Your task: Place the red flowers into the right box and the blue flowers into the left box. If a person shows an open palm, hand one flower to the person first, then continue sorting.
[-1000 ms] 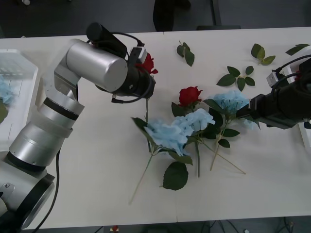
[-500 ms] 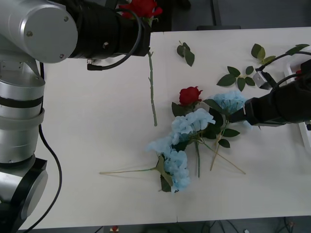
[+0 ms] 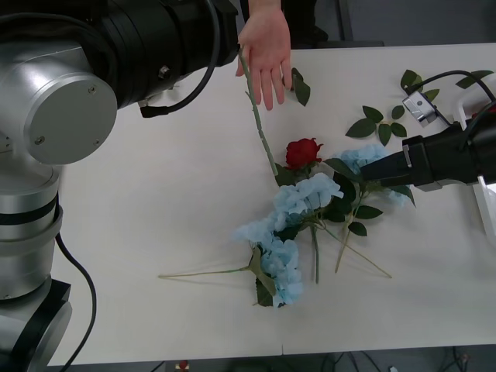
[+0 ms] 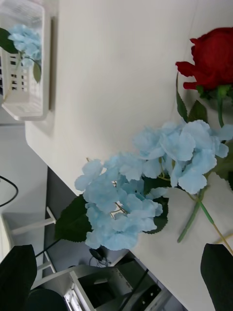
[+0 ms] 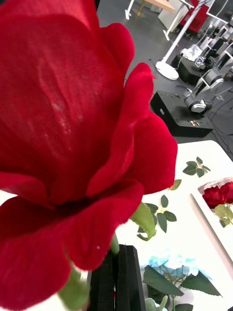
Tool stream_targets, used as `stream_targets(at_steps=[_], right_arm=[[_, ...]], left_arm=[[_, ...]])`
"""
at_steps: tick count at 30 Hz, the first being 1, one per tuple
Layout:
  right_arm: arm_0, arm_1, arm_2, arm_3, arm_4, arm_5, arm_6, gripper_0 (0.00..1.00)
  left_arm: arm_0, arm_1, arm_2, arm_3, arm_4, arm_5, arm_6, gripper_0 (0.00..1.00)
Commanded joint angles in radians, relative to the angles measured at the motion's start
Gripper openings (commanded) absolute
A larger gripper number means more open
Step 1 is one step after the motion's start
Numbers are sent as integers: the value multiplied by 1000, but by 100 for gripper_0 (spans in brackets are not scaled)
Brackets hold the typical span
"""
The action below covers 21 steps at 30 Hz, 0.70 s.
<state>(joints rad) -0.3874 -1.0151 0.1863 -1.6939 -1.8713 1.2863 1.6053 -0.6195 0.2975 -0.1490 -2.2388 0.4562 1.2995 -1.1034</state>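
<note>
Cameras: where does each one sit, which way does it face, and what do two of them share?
Front: above the arms, looking down at the table, both arms and a person's hand.
Right wrist: on the right arm, facing blue flowers; open right gripper.
Left wrist: on the left arm, left gripper shut on a held rose.
Shared: table rose.

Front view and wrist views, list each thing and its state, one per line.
Left gripper: shut on held rose, raised.
Person's hand: open, beside the stem.
Right gripper: open, over the flowers.
Blue flowers: lying on the table.
Left box: holds a blue flower.
</note>
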Motion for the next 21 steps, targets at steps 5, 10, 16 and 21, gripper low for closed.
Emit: stream_targets(at_steps=[5,10,16,21], right_arm=[[-51,-34,-21,60,-97,27,123,98],[-51,-34,-21,65,-84,31,130,99],[-51,-34,-19,65,12,45,122,99],[-51,-22,56,54,305,51,28,98]], left_arm=[[6,18,-15,-30,-24,-17,25,0],[4,18,-15,-28,-33,-17,30,0],[6,18,-17,-25,-31,-17,37,0],[6,18,-17,-25,-31,-17,37,0]])
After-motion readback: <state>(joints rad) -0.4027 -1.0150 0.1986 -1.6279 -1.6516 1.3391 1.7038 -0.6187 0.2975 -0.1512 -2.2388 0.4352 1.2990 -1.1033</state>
